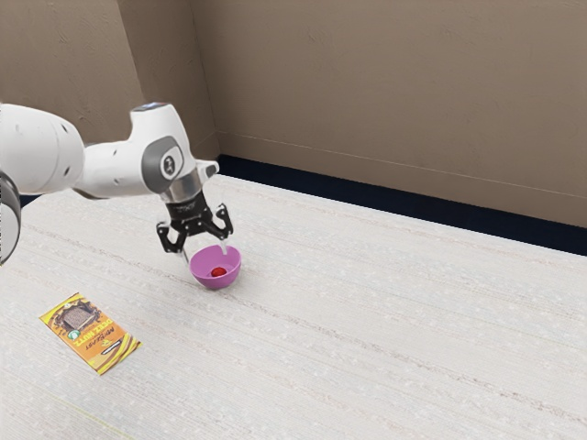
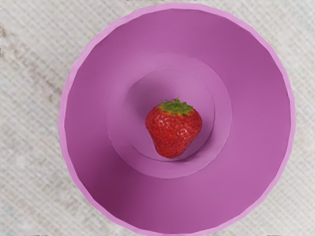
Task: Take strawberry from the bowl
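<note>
On the flat yellow-and-orange packet (image 1: 90,350), lying on the surface (image 1: 321,367), dark lettering is running upside down to the exterior view and seems to be spelling "MrBeast". Larger yellow lettering is running beside it, too small to be making out surely. A dark round emblem (image 1: 168,165) is marking the white arm (image 1: 115,169); faint marking on the black pincer (image 1: 204,254) is defying reading.
</note>
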Action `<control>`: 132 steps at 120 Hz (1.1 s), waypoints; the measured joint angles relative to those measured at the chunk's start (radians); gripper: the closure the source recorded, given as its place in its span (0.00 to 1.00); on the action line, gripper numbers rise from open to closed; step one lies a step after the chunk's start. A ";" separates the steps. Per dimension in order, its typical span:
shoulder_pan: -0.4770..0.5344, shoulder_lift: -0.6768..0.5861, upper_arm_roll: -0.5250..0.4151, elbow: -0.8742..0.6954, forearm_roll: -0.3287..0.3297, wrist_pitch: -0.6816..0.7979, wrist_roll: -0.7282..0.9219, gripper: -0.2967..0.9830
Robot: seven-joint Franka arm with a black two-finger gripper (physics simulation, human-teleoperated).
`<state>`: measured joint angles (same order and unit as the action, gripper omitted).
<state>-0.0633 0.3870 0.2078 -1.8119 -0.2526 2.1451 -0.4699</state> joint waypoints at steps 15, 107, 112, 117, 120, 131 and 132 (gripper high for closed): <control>0.000 0.015 -0.001 0.006 0.010 0.026 -0.037 0.36; 0.000 0.167 -0.005 0.052 0.015 0.180 -0.141 0.45; 0.000 0.170 -0.005 0.052 0.015 0.183 -0.144 0.45; 0.000 0.174 -0.006 0.053 0.016 0.187 -0.145 0.42; 0.000 0.177 -0.006 0.053 0.017 0.189 -0.146 0.40; -0.001 0.186 -0.007 0.061 0.012 0.193 -0.149 0.39; -0.001 0.186 -0.007 0.061 0.011 0.193 -0.149 0.39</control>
<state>-0.0645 0.5731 0.2008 -1.7505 -0.2415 2.3385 -0.6187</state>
